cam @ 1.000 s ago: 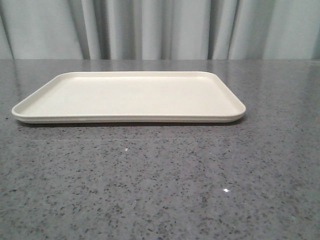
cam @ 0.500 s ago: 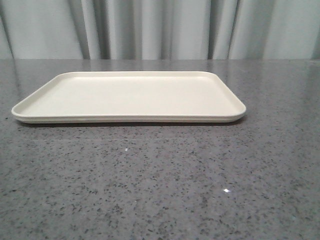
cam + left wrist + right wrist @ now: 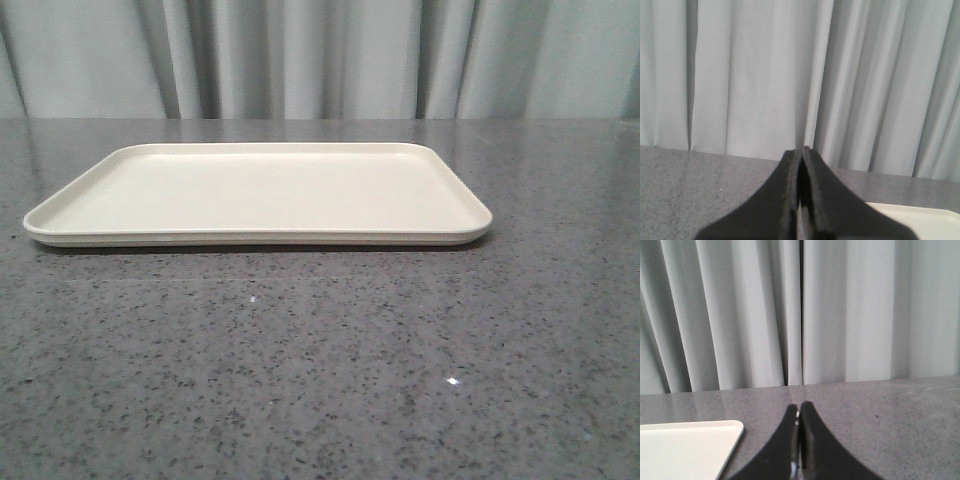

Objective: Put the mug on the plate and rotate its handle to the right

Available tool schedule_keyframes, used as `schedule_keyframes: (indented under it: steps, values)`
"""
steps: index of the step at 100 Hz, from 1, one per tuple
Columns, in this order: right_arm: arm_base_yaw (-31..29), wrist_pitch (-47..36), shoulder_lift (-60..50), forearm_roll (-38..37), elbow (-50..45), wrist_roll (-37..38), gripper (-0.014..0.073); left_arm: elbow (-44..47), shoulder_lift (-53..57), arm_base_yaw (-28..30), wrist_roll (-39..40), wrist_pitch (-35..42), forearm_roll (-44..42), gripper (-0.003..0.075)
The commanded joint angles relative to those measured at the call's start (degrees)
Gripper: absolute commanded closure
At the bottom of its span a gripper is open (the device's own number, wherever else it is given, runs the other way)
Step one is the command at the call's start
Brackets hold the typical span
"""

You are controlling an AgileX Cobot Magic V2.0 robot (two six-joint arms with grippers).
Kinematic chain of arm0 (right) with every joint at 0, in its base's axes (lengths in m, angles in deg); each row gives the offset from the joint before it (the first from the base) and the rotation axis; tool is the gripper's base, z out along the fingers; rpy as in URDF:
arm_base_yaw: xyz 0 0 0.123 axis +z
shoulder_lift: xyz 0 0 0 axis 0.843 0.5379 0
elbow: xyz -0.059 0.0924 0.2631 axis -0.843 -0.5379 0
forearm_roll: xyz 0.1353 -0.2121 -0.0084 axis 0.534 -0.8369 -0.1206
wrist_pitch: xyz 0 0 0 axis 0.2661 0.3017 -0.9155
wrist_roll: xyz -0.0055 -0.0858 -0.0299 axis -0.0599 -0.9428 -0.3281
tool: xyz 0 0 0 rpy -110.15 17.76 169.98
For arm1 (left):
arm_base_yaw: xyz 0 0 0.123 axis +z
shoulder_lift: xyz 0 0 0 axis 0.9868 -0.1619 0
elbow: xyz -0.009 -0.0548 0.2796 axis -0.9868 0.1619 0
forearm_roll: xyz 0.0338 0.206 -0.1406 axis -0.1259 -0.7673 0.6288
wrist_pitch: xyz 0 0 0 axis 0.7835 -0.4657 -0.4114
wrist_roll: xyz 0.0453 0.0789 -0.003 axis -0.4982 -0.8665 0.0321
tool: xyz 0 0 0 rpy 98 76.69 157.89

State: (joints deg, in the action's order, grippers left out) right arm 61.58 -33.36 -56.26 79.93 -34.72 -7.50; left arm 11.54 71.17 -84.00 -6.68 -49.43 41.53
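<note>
Grey speckled table [image 3: 320, 380], pale curtain [image 3: 320, 55] behind; plate [image 3: 260, 190] bare; both arms' fingers [image 3: 801, 200] [image 3: 799, 450] pressed together.

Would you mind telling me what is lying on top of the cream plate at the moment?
Nothing shows on the plate; its whole top surface is bare in the front view. The mug is in none of the views. The wrist views catch only plate corners.

Tabletop [image 3: 320, 380]: dark grey speckled stone look, glossy, fills the front view from 6 o'clock up to the far edge. Small bright light glints [image 3: 452, 380] on it around 5 o'clock. Behind, at 12 o'clock, pale grey pleated curtain [image 3: 300, 55] spans the full width, hanging in vertical folds. Light source itself probably overhead; can't confirm.
</note>
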Motion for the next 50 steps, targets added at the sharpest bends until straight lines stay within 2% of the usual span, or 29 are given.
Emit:
schedule_keyframes:
  steps: [1,39,50]
  values:
    - [-0.3,-2.1,2.6,0.3,5.2,-0.2,0.0711,-4.1,-0.1,0.0,0.6,2.4,0.6,0.0741]
    - [-0.3,6.6,11.9,-0.2,18.8,-0.4,0.0704,-16.8,-9.1,0.0,0.6,-4.0,0.5,0.0740]
    - [-0.3,7.6,13.6,-0.2,21.7,-0.8,0.0638,-21.3,-12.9,0.0,0.2,-7.9,0.3,0.0740]
